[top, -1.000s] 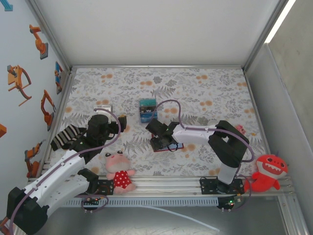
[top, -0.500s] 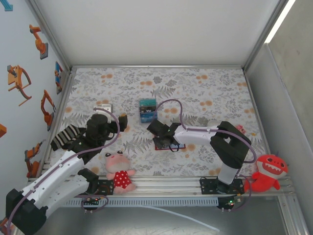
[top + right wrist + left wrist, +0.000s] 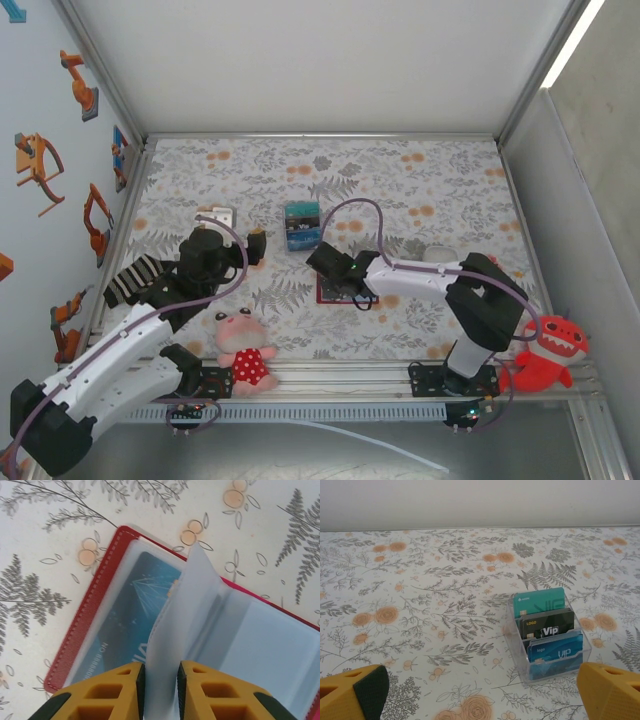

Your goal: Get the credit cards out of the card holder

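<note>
On the flowered table [image 3: 420, 190] the right arm [image 3: 425, 278] has moved slightly forward and to the right over the last second. Its elbow has swung out toward the red shark toy [image 3: 545, 350]. The left arm [image 3: 130, 340] has only crept a little toward the far side. The left hand [image 3: 257, 240] remains wide apart and empty, facing the clear stand [image 3: 302, 225], which holds a teal, a black and a blue card upright. The right hand [image 3: 342, 278] has risen a little over the open red wallet [image 3: 325, 296], which lies flat near the middle of the table, just nearer than the stand. Its fingers [image 3: 125, 692] have drawn together and now stand part open on either side of one clear plastic leaf [image 3: 200, 595] of the wallet. That leaf stands lifted off the pages. To its left in the wrist view, the blue card [image 3: 130, 615] sits inside its pocket, not yet out. So the change is fingers closing around the pocket material rather than around the card itself. Judged from this, the step is turning or holding a page to get at the card, and pulling it free is not yet done. The thin leaf may slip, or drag the wallet along
</note>
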`<state>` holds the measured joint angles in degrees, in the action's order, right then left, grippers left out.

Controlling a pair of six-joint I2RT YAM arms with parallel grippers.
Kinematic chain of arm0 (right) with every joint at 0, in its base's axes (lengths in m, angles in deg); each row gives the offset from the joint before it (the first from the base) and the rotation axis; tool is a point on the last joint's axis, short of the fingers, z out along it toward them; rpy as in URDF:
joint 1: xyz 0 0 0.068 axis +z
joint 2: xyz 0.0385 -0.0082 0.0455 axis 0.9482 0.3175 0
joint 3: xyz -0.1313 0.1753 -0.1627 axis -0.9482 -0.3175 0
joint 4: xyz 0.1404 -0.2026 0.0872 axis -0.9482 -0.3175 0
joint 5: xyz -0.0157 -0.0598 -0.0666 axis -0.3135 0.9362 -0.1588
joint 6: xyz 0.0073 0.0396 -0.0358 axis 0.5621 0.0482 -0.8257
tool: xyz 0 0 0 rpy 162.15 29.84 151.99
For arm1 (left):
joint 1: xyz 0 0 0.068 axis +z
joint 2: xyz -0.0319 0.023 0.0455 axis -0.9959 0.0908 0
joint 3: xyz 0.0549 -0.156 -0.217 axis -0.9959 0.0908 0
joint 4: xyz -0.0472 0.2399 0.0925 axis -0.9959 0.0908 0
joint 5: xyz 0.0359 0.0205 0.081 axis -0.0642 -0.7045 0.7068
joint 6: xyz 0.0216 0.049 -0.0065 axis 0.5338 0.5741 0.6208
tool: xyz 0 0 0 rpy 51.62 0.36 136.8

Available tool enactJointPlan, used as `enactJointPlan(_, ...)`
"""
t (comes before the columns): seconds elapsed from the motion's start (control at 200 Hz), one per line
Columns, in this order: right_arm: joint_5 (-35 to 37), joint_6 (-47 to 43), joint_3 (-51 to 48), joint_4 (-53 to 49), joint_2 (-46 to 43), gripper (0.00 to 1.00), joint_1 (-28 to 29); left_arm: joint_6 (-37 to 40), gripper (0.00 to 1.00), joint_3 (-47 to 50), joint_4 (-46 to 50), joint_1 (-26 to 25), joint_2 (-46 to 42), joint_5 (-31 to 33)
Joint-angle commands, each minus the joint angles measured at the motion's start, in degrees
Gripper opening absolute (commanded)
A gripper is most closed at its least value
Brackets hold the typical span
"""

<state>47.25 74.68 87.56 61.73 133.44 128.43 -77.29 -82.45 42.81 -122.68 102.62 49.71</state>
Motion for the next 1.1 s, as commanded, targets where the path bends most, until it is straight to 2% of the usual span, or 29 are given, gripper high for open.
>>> enactJointPlan(0.0,2.77,1.82,-1.3,-1.55,-2.56,0.26,-0.67,2.01,0.97,-2.16,-1.73,-1.05,0.5,0.72)
enactJointPlan(0.23,2.89,3.17,-3.45,-1.55,-4.9,0.34,-2.04,4.21,0.97,-2.67,-3.67,-3.66,2.64,3.08)
enactJointPlan(0.511,1.53,4.31,-5.67,-0.5,-5.81,0.3,-3.33,6.99,0.97,-3.92,-5.79,-6.79,6.15,4.34)
enactJointPlan(0.691,0.88,4.29,-7.74,0.59,-6.95,0.35,-4.68,8.37,0.97,-4.0,-6.76,-8.63,8.11,5.69)
enactJointPlan(0.927,-2.41,0.7,-11.7,5.12,-9.1,0.32,-7.02,8.51,0.97,-3.86,-7.64,-9.13,9.7,5.85)
enactJointPlan(1.092,-8.13,-2.67,-14.31,9.55,-9.88,0.31,-9.75,8.55,0.97,-3.96,-8.09,-9.21,9.98,6.09)
